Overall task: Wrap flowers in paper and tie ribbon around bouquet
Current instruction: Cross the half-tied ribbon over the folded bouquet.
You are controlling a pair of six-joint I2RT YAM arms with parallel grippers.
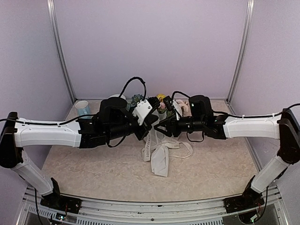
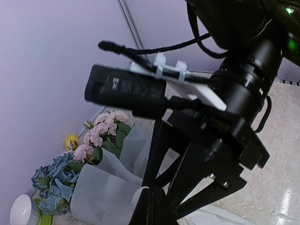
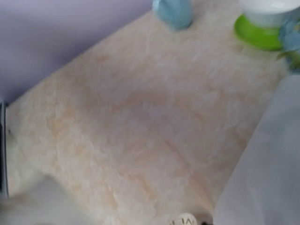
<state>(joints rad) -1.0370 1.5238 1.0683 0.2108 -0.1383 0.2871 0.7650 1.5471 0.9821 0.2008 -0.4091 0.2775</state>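
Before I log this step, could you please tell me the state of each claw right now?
Left claw: closed; whether holding anything, unclear.
Right claw: partly open.

- The left arm (image 1: 47,132) has a long white shell as its main link, with black joint housings at both ends.
- The right arm (image 1: 251,126) matches it: a white shell, a black elbow and black cylindrical motors towards the wrist.
- Each arm rises from a black base (image 1: 58,201).
- A thin black cable (image 1: 133,83) loops above the left wrist, where a white angular block (image 1: 142,111) sits.
- The left hand (image 1: 152,121) and the right hand (image 1: 161,127) are black.
- The left wrist view shows a black box-shaped module (image 2: 126,89) strapped by white zip ties (image 2: 168,69), a braided black lead (image 2: 154,49), a round black motor (image 2: 243,79), a green light (image 2: 287,10) and small screw heads (image 2: 213,176).
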